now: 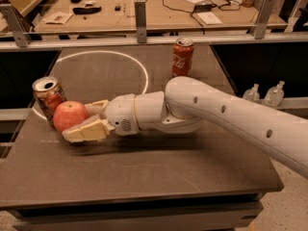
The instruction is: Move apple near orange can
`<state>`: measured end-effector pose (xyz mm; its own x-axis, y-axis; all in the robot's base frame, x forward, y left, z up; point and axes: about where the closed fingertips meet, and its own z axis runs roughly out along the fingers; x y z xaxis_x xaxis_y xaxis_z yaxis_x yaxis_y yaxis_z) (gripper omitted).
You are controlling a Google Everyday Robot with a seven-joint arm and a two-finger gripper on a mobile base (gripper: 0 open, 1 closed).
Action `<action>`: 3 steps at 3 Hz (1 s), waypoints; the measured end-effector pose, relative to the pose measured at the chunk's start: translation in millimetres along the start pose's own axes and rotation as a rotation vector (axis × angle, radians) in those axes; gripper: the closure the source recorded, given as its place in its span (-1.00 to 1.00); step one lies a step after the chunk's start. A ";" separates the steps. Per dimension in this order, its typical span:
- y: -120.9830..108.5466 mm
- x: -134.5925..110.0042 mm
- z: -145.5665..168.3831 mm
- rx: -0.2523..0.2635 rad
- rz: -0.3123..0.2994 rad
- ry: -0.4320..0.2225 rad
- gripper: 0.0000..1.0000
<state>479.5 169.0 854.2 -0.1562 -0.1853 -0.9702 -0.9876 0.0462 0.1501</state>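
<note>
Hanging low over the table (144, 177), the jaws clamp the apple (70, 115) just beside the orange can (47, 96).

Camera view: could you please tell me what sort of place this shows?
Probably a robotics lab: a workbench strewn with cables stands behind the table, where the gripper holds the apple beside the orange can.

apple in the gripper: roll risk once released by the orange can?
Likely rolls: the apple is round, the table flat and smooth-looking. Probably firm: the gripper, at table left, pinches it with no visible denting. The upright orange can beside it is narrow; a nudge might tip it.
</note>
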 end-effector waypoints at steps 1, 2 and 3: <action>0.3 7.3 -0.3 -0.023 -0.033 0.015 1.00; 5.6 13.8 0.1 -0.051 -0.077 0.042 1.00; 12.7 19.6 1.7 -0.056 -0.143 0.100 0.66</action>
<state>464.0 167.6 836.8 -0.0121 -0.2827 -0.9591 -0.9988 -0.0419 0.0250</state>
